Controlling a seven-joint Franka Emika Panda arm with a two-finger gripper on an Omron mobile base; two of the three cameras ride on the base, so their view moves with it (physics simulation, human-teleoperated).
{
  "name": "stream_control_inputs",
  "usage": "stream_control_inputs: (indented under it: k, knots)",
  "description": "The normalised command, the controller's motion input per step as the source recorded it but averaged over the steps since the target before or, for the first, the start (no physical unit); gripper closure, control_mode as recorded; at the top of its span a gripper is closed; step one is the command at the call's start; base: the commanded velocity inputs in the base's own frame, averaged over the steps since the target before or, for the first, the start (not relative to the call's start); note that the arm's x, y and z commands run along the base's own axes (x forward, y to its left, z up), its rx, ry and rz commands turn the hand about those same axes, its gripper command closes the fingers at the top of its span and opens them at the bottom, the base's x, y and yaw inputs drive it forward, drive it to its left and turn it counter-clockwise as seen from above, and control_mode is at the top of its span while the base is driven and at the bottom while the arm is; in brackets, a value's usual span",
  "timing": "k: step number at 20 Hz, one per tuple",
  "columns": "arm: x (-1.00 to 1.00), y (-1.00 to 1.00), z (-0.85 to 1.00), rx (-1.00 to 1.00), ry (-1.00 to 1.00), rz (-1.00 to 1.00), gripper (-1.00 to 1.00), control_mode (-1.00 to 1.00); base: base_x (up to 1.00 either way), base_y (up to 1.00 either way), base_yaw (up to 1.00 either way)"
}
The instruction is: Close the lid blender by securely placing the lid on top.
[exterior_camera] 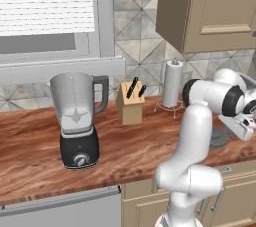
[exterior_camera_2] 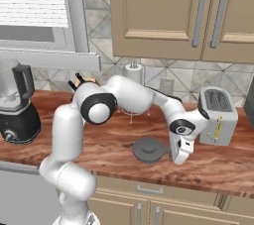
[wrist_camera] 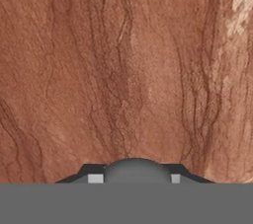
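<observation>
Gripper point(exterior_camera_2: 174, 158) clamped on edge of lid point(exterior_camera_2: 148, 149), lid flat on counter point(exterior_camera_2: 114, 140) beside toaster point(exterior_camera_2: 218, 115); blender point(exterior_camera: 78, 118) open-topped, far left. You lift straight, check grip holds, keep disc level, carry across, seat squarely on jar rim

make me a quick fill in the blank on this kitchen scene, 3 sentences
1. The lid lies on the ___, apart from the blender.
2. The claw is down at the lid's edge, just in front of the grey ___.
3. Between blender and paper towel roll stands a knife ___.

Missing words: counter; toaster; block
</observation>
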Motion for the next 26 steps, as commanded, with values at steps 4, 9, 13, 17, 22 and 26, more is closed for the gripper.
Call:
stream_control_inputs:
  k: [4, 9, 13, 17, 22, 26]
  knots:
    - [-0.16, 0.08, 0.11, 0.0, -0.07, -0.09, 1.0, -1.0, 0.0, 0.0, 0.0]
    - [-0.36, 0.02, 0.48, 0.0, -0.11, -0.11, 1.0, -1.0, 0.0, 0.0, 0.0]
    - [-0.22, 0.2, 0.59, 0.0, -0.09, -0.09, 1.0, -1.0, 0.0, 0.0, 0.0]
    - [-0.58, 0.16, 0.07, 0.0, -0.28, 0.0, 1.0, -1.0, 0.0, 0.0, 0.0]
    - [-0.3, 0.22, 0.64, 0.0, -0.16, -0.03, 1.0, -1.0, 0.0, 0.0, 0.0]
    - [-0.17, 0.54, 0.81, 0.0, -0.08, -0.1, 1.0, -1.0, 0.0, 0.0, 0.0]
